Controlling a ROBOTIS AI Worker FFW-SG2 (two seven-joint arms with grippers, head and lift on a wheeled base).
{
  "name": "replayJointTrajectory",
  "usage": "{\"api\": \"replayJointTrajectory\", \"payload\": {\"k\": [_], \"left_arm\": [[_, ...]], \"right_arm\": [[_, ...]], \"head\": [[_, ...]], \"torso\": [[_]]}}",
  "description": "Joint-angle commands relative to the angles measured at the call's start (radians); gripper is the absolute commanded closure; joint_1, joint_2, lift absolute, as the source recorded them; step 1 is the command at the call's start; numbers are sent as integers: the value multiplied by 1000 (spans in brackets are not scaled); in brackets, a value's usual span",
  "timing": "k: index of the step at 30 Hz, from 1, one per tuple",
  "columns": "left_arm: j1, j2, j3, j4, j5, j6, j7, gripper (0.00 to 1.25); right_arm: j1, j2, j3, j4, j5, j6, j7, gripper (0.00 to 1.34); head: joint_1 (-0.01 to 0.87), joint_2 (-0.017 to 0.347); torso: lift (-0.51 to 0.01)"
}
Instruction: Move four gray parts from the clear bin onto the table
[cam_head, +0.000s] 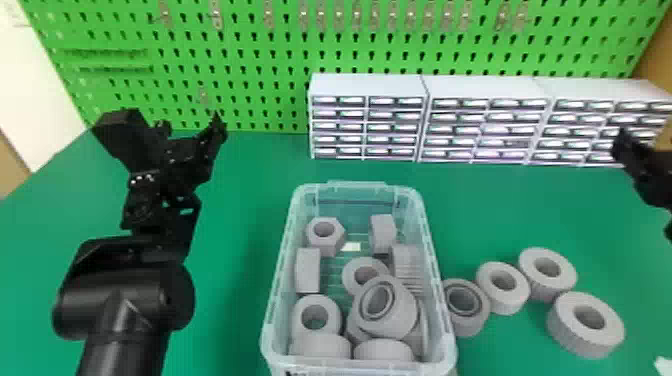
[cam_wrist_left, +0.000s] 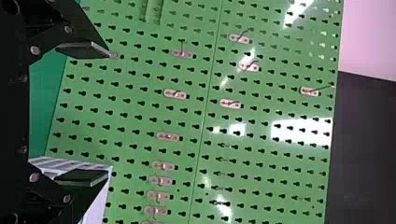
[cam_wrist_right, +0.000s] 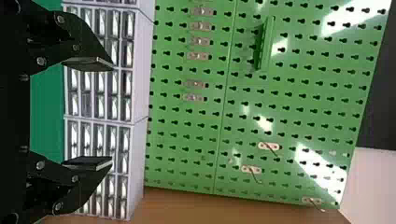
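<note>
Crowding toward 6 o'clock in the clear bin (cam_head: 356, 185), gray parts (cam_head: 387, 315) lie heaped; four rings (cam_head: 567, 325) sit on the table (cam_head: 225, 300) at its 3 o'clock. Left gripper (cam_head: 167, 125), 10 o'clock, and right gripper (cam_head: 645, 172), 2 o'clock, have fingers spread.

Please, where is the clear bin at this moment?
In the head view, the clear bin stands at the lower middle on the green table, nearer than the drawer cabinets, with four gray parts lying to its right.

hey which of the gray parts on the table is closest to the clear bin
The leftmost gray part, beside the clear bin; a ring lines its hole, and the other three sit farther right.
</note>
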Motion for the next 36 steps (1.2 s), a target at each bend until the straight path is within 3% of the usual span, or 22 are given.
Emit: {"api": "replayJointTrajectory", "payload": {"k": [1, 18, 36], "left_arm": [[-4, -3, -2, 0, 5, 7, -2, 348], [5, -3, 28, 1, 28, 12, -8, 348], [5, -3, 30, 14, 39, 12, -19, 348]], "right_arm": [[9, -2, -15, 7, 5, -23, 0, 539], [-5, -16, 49, 102, 5, -80, 0, 539], [-14, -28, 77, 123, 2, -97, 0, 541]], "head": [[693, 72], [693, 72], [693, 72]], "torso": [[-52], [-52], [-52]]}}
